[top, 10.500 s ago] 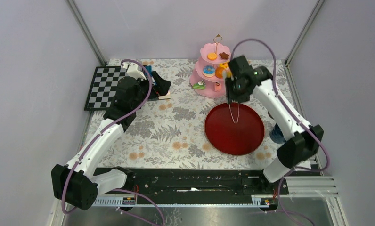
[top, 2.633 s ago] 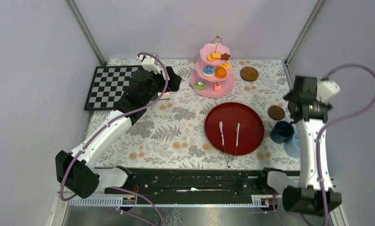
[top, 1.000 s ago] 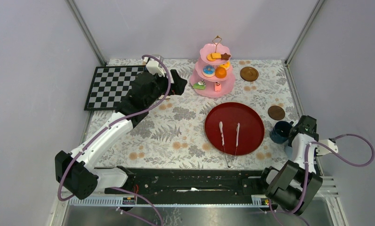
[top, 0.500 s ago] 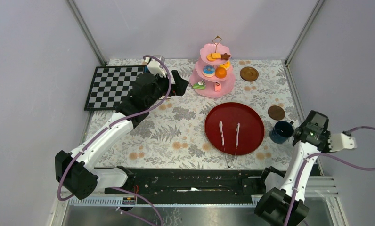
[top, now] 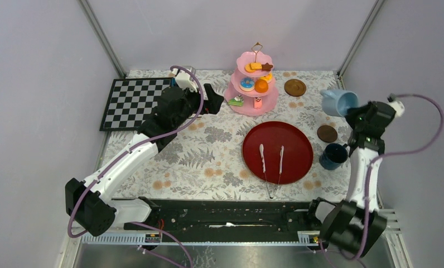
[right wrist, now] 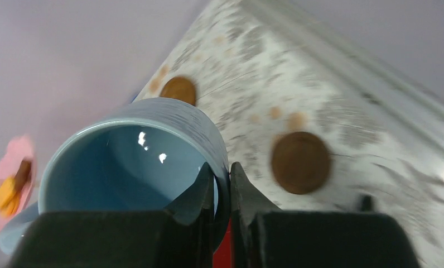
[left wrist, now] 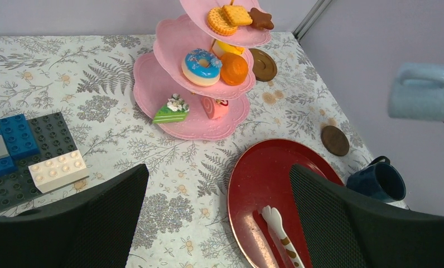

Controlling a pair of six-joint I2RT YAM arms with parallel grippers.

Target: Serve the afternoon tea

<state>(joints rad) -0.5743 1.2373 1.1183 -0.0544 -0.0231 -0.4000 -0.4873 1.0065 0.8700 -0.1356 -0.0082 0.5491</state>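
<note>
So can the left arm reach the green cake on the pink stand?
Probably yes. The left gripper is open and still some way from the green cake on the stand bottom tier, with nothing between them.

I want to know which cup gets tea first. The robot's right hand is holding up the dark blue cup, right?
No. The right gripper is holding up the light blue cup, pinching its rim, as the right wrist view shows. The dark blue cup stands beside the red tray.
</note>
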